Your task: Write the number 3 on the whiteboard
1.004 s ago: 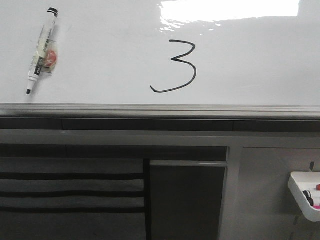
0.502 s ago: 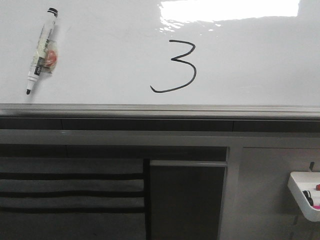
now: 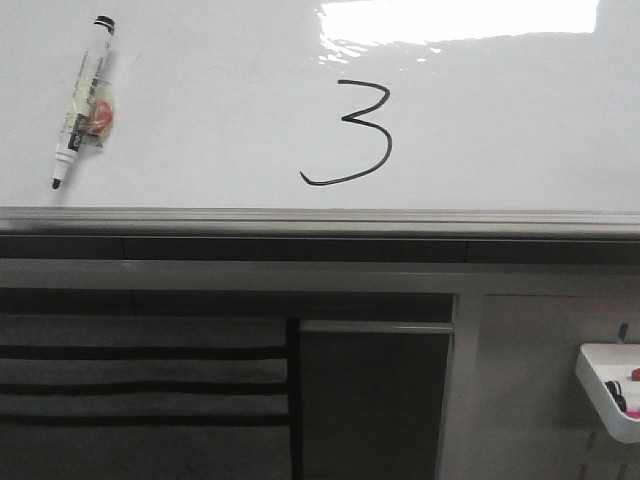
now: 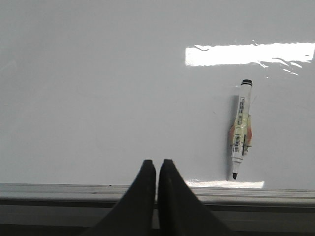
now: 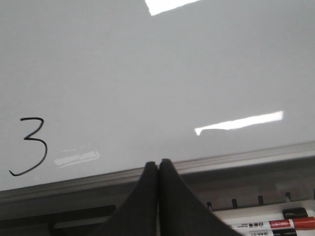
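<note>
A thin black number 3 (image 3: 357, 134) with a long tail sweeping left is drawn on the glossy whiteboard (image 3: 220, 110). It also shows in the right wrist view (image 5: 30, 146). An uncapped black-tipped marker (image 3: 83, 103) lies on the board at the left, also in the left wrist view (image 4: 241, 129). My left gripper (image 4: 157, 163) is shut and empty, over the board's near grey edge (image 4: 59, 189), left of the marker. My right gripper (image 5: 158, 163) is shut and empty over the board's edge (image 5: 236, 160). Neither gripper shows in the front view.
A small white tray (image 3: 608, 385) with markers hangs at the lower right below the board; its markers show in the right wrist view (image 5: 270, 225). Bright light glare (image 3: 460, 22) sits on the board's far side. A dark cabinet front (image 3: 370, 400) lies under the board.
</note>
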`<state>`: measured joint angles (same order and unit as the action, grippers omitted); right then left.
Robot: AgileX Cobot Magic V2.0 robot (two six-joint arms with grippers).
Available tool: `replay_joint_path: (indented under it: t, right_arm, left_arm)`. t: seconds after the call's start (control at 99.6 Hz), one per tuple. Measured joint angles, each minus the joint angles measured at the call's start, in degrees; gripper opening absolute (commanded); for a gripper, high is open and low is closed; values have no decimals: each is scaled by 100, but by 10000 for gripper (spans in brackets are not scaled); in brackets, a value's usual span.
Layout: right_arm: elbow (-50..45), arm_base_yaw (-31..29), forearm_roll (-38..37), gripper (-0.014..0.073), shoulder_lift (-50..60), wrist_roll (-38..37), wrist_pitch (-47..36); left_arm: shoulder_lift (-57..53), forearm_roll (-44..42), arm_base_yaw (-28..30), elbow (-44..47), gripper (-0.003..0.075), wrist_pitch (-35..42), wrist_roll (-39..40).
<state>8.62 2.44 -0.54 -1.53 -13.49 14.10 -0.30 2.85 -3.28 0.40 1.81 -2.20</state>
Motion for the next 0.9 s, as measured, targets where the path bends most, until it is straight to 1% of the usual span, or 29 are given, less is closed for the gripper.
replay_joint_path:
  t: [0.131,0.231,0.392,0.904]
  right_arm:
    - [-623,-151,0,-74,199,-10,-259]
    - [-962,-163,11,-74,199,-9,-745]
    - [-962,-163,11,-74,208,-9,-1167]
    - [-962,-163,-108,-74,208,50,-1311]
  left_arm:
    - [0,0,0,0,-18,0,0]
    - [0,0,0,0,-18,0,0]
    - [0,0,0,0,-18,0,0]
    - [0,0,0,0,-18,0,0]
